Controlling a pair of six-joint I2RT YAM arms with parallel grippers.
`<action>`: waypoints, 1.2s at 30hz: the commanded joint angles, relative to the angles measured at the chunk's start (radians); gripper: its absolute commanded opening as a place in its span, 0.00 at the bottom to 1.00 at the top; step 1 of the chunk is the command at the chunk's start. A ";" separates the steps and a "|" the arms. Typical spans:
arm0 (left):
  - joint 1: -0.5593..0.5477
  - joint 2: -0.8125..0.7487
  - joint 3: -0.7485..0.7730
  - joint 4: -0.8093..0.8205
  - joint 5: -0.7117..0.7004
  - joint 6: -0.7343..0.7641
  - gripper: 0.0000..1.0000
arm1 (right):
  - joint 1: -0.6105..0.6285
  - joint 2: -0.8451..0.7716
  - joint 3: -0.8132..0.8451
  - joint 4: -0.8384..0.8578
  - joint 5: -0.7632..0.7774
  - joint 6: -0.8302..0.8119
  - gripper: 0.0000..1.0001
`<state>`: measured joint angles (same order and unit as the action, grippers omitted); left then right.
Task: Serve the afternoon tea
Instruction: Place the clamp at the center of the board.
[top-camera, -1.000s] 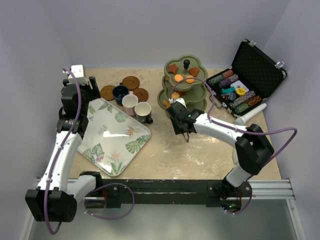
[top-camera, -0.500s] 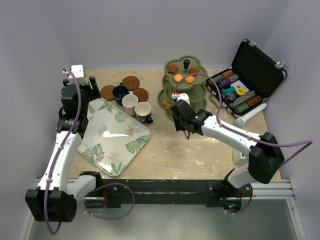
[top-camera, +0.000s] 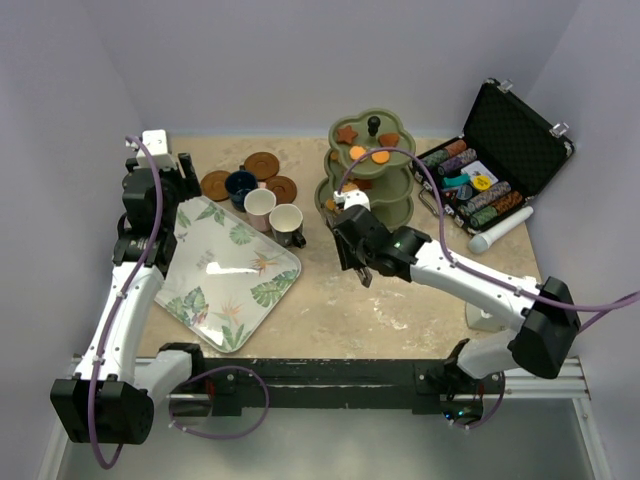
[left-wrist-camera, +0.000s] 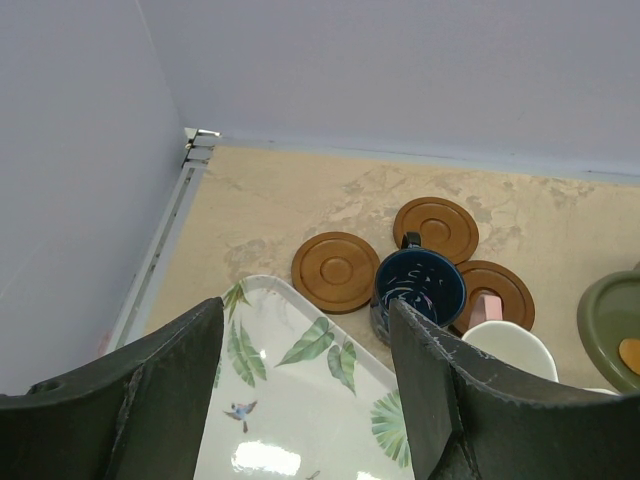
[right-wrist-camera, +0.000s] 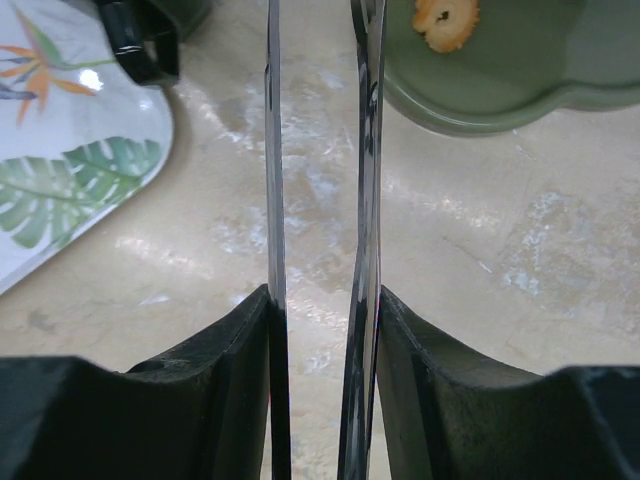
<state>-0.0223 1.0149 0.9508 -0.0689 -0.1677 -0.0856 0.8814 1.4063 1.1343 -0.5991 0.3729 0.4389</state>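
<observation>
The olive-green three-tier stand (top-camera: 368, 180) holds orange and brown biscuits (top-camera: 357, 153). One round biscuit (right-wrist-camera: 446, 20) lies on its lowest tier (right-wrist-camera: 500, 90). My right gripper (top-camera: 362, 272) (right-wrist-camera: 322, 295) hovers over the table just in front of the stand, shut on metal tongs (right-wrist-camera: 365, 150) whose blades stand slightly apart with nothing between them. The navy cup (top-camera: 240, 186) (left-wrist-camera: 420, 292), pinkish-white cup (top-camera: 260, 206) and cream cup (top-camera: 286, 222) stand by three brown saucers (top-camera: 215, 184) (left-wrist-camera: 336, 271). My left gripper (left-wrist-camera: 305, 310) is open over the tray's far corner, holding nothing.
A leaf-patterned white tray (top-camera: 225, 275) (left-wrist-camera: 290, 400) (right-wrist-camera: 70, 170) lies at the front left. An open black case of poker chips (top-camera: 490, 170) sits at the back right, with a white cylinder (top-camera: 500, 230) in front of it. Walls close off the table's left and back.
The right gripper has shifted a little to the left in front of the stand, and its jaws have squeezed the tongs narrower. The left arm has not moved.
</observation>
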 joint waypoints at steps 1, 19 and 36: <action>-0.007 -0.021 -0.007 0.038 -0.006 0.012 0.72 | 0.036 -0.070 0.087 -0.005 -0.025 0.046 0.43; -0.005 -0.024 -0.010 0.040 -0.009 0.014 0.72 | 0.136 -0.141 0.134 0.123 0.040 0.084 0.40; -0.005 -0.027 -0.015 0.043 0.007 0.004 0.72 | -0.175 -0.228 0.275 0.249 0.181 -0.159 0.40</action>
<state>-0.0223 1.0050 0.9398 -0.0685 -0.1677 -0.0856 0.7647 1.2369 1.3327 -0.4282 0.4843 0.3794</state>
